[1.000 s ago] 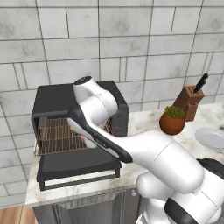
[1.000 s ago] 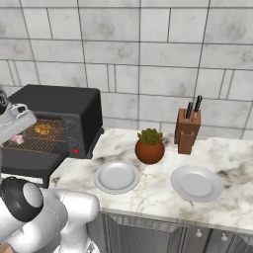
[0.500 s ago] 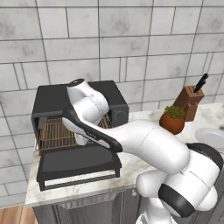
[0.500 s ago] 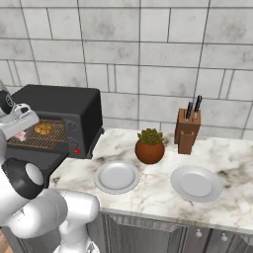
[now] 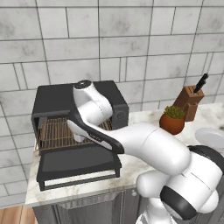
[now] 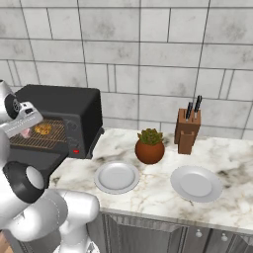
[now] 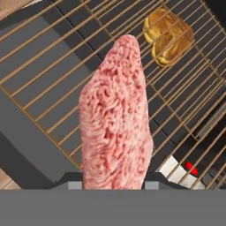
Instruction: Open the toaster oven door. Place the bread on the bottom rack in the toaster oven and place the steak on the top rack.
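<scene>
Arm has swung further left across the boxy matte-black toaster oven (image 5: 78, 105) and into its mouth. End effector (image 6: 25, 129) clamped on the raw pink marbled steak (image 7: 115, 119), poised over the copper-brown wire top rack (image 7: 53, 57). Lumpy golden-brown bread (image 7: 167, 35) sits on the same rack beyond. Flat black door (image 5: 78, 162) lies open; release looks close

toaster oven (image 5: 57, 99): matte black | top rack (image 7: 53, 66): copper-brown wire | steak (image 7: 115, 119): rough, raw pink | bread (image 7: 167, 35): lumpy golden
</scene>
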Motion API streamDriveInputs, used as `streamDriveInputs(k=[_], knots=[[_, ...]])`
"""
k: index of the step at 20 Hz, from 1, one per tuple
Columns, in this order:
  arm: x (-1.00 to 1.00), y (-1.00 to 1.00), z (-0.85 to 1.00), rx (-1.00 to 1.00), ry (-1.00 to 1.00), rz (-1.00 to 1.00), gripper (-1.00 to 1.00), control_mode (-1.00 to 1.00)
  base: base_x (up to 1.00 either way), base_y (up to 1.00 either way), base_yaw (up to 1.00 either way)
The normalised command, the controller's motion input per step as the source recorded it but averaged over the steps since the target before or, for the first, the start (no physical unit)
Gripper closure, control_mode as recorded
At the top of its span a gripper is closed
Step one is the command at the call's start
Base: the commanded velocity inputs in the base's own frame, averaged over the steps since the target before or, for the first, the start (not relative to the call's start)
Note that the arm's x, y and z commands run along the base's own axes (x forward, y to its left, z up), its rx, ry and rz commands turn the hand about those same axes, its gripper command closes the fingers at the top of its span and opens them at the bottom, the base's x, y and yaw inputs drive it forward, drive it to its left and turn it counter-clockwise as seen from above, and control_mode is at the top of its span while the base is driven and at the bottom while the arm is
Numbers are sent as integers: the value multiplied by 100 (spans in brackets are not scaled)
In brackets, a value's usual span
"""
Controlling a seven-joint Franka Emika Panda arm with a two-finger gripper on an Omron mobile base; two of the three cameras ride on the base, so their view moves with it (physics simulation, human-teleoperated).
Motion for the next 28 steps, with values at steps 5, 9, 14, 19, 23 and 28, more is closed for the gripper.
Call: streamDriveInputs(k=[5, 9, 14, 19, 23, 28], knots=[[6, 0, -40, 7, -12, -6, -100, -100, 0, 0, 0], [3, 1, 16, 5, -3, -11, -100, -100, 0, 0, 0], [-32, 5, 29, 0, 0, -15, -100, -100, 0, 0, 0], [-69, 1, -7, 0, 1, -33, -100, -100, 0, 0, 0], [26, 7, -55, 0, 5, -37, -100, -100, 0, 0, 0], [44, 22, -46, 0, 3, -33, -100, -100, 0, 0, 0]])
